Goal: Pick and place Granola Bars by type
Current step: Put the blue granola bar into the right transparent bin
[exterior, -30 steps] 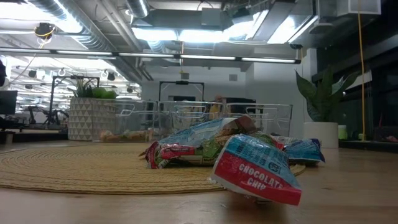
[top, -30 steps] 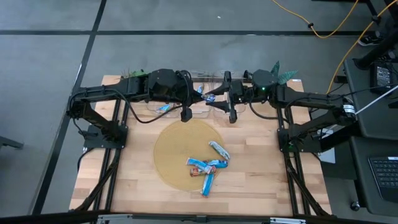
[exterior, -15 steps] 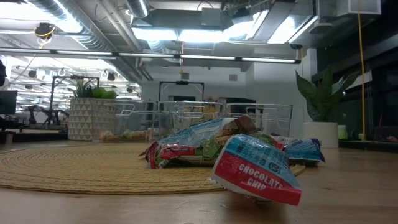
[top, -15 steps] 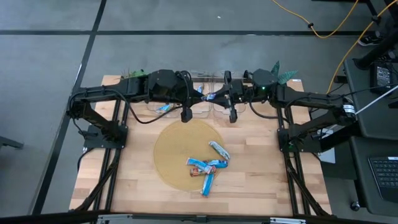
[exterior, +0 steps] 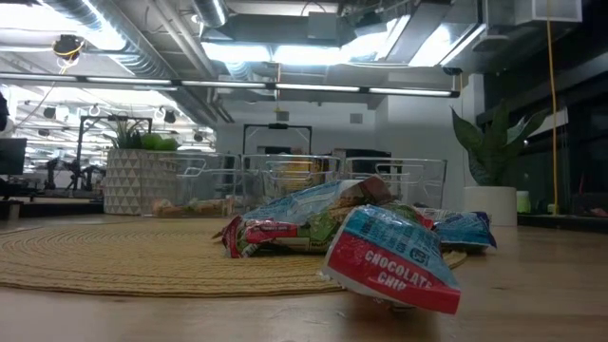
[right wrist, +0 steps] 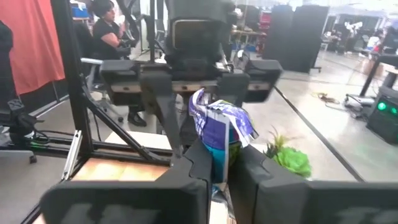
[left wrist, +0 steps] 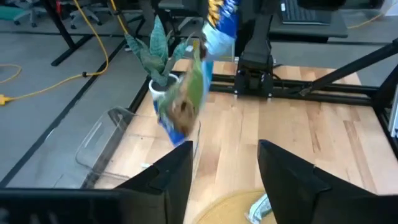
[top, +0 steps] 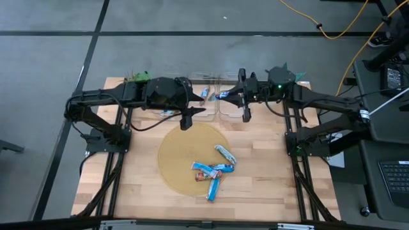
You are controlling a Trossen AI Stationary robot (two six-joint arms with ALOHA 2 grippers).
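One granola bar [left wrist: 183, 93], blue and green, is in the air over the clear bins [top: 211, 80] at the table's far side, with my right gripper [right wrist: 217, 163] shut on it. In the high view the bar [top: 220, 96] sticks out from my right gripper [top: 231, 97] toward the left arm. My left gripper [left wrist: 224, 168] stands open just short of the bar, with nothing between its fingers [top: 199, 105]. Several more bars [top: 214, 169] lie in a loose heap on the round woven mat [top: 179, 153]. My right gripper pinches one end of the bar's wrapper [right wrist: 214, 140] between its two fingers. The fingers come in about level from the table's right side, along the bar. The bar is lifted clear above the bins, its free end [left wrist: 177, 127] pointing toward my left gripper.
The heap of bars [exterior: 380, 237] fills the low view's foreground, the bins [exterior: 285, 180] behind it. A potted plant [left wrist: 161, 56] stands at the far right corner, another [exterior: 142, 171] at the far left. A person [right wrist: 109, 37] sits in the room behind.
My left gripper has drawn back toward the table's left edge, away from the bar it met a second ago. The bar stays with my right gripper, which has moved a little toward the table's right and far edges, carrying it clear.
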